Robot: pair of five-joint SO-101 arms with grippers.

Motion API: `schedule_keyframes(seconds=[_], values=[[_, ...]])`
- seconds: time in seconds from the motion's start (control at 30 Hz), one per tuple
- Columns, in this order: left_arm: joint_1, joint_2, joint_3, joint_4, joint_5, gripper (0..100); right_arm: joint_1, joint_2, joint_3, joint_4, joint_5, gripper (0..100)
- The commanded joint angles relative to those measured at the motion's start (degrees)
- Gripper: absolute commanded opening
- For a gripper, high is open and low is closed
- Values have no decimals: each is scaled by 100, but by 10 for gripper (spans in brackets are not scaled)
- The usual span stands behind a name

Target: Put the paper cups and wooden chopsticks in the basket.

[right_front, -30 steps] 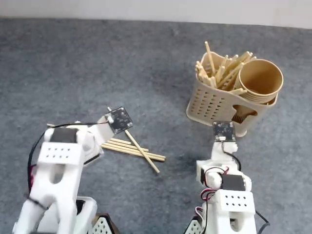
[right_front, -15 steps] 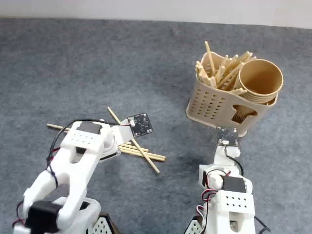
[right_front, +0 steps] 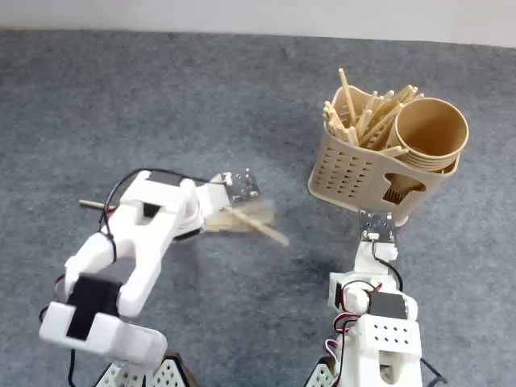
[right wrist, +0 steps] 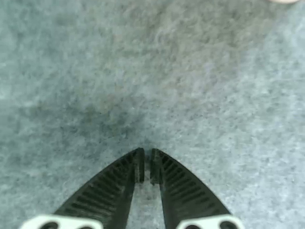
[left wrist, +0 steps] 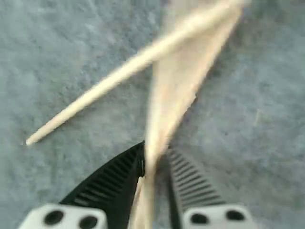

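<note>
My left gripper (right_front: 219, 219) is shut on a bundle of wooden chopsticks (right_front: 251, 219), which stick out past it to the right, blurred, over the carpet. The left wrist view has the same chopsticks (left wrist: 164, 102) fanning out from between the shut fingers (left wrist: 125, 179). One more chopstick (right_front: 93, 205) pokes out on the carpet behind the left arm. The beige basket (right_front: 355, 173) stands at the back right with stacked paper cups (right_front: 439, 129) and several chopsticks (right_front: 367, 117) in it. My right gripper (right wrist: 145, 166) is shut on nothing, low over bare carpet just in front of the basket.
Grey carpet (right_front: 201, 105) covers the whole table, with open room between the left arm and the basket. The right arm (right_front: 377, 306) stands directly in front of the basket. A pale wall strip (right_front: 258, 16) runs along the far edge.
The left arm swung right and forward, and the chopsticks that lay on the carpet now ride in its gripper. The right arm has hardly moved.
</note>
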Motion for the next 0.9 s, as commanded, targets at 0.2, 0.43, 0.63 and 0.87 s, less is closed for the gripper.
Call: schedule_keyframes(seconds=[0.2,0.43,0.63,0.87], values=[[347,22,-145,976,35,5,57,-84,-4,-31,0,41],[347,-796,-136,1547,44,5,57,-84,-4,-31,0,41],[347,-1851,-171,2154,167,5,57,-84,-4,-31,0,41],[391,-2756,-198,2198,712,5,57,-84,-4,-31,0,41]])
